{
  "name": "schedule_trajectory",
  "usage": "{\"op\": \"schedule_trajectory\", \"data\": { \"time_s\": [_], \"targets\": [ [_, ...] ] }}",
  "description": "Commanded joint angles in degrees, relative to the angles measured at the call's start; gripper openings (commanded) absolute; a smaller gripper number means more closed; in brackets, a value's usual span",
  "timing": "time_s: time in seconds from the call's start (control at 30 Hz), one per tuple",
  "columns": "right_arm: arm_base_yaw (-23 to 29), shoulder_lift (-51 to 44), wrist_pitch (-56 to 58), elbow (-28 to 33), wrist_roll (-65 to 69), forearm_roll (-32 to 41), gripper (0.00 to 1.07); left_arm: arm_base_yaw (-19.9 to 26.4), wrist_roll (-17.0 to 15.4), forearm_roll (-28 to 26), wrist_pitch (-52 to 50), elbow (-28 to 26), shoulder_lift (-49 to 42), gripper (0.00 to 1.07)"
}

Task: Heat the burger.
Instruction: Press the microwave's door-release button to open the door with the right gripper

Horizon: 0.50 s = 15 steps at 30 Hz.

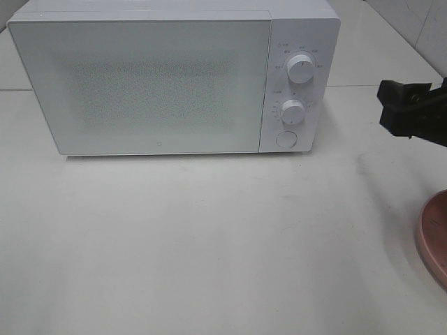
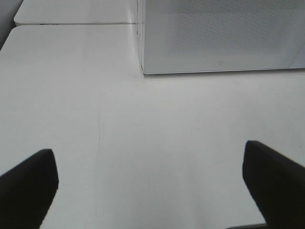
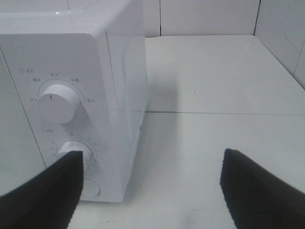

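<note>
The burger is out of view in every frame. A white microwave (image 1: 160, 77) stands at the back of the table with its door closed and two knobs (image 1: 299, 70) on its right panel. My right gripper (image 1: 386, 105) hovers to the right of the microwave, level with the knobs. In the right wrist view it (image 3: 151, 191) is open with nothing between its fingers (image 3: 257, 191), facing the control panel (image 3: 57, 102). My left gripper (image 2: 150, 186) is wide open and empty above bare table, in front of the microwave's left corner (image 2: 143, 69).
A pink plate (image 1: 436, 237) shows partly at the right edge of the table, and what lies on it is cut off. A round button (image 1: 286, 139) sits under the knobs. A tiled wall (image 3: 281, 33) rises to the right of the microwave.
</note>
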Motion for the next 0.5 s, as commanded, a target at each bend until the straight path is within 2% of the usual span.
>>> {"op": "schedule_trajectory", "data": {
  "time_s": [0.03, 0.1, 0.13, 0.17, 0.23, 0.27, 0.33, 0.37, 0.5],
  "targets": [
    [3.3, 1.5, -3.8, 0.5, -5.2, 7.4, 0.76, 0.1, -0.2, 0.2, -0.5, 0.2, -1.1, 1.03],
    [7.6, 4.0, -7.5, 0.5, -9.2, 14.5, 0.76, 0.1, -0.2, 0.2, -0.5, 0.2, -1.1, 1.03],
    [7.6, 4.0, -7.5, 0.5, -9.2, 14.5, 0.76, 0.1, -0.2, 0.2, -0.5, 0.2, -1.1, 1.03],
    [10.4, 5.7, -10.6, 0.5, -10.0, 17.8, 0.76, 0.1, -0.2, 0.2, -0.5, 0.2, -1.1, 1.03],
    [11.9, 6.6, -11.9, 0.5, -10.0, 18.9, 0.76, 0.1, -0.2, 0.2, -0.5, 0.2, -1.1, 1.03],
    [14.7, 8.4, -13.6, 0.5, -9.9, 20.0, 0.76, 0.1, -0.2, 0.2, -0.5, 0.2, -1.1, 1.03],
    [16.2, 9.1, -14.2, 0.5, -9.9, 20.2, 0.76, 0.1, -0.2, 0.2, -0.5, 0.2, -1.1, 1.03],
    [18.8, 10.8, -15.6, 0.5, -9.9, 21.1, 0.76, 0.1, -0.2, 0.2, -0.5, 0.2, -1.1, 1.03],
    [21.9, 13.3, -18.0, 0.5, -9.9, 23.9, 0.76, 0.1, -0.2, 0.2, -0.5, 0.2, -1.1, 1.03]
  ]
}}
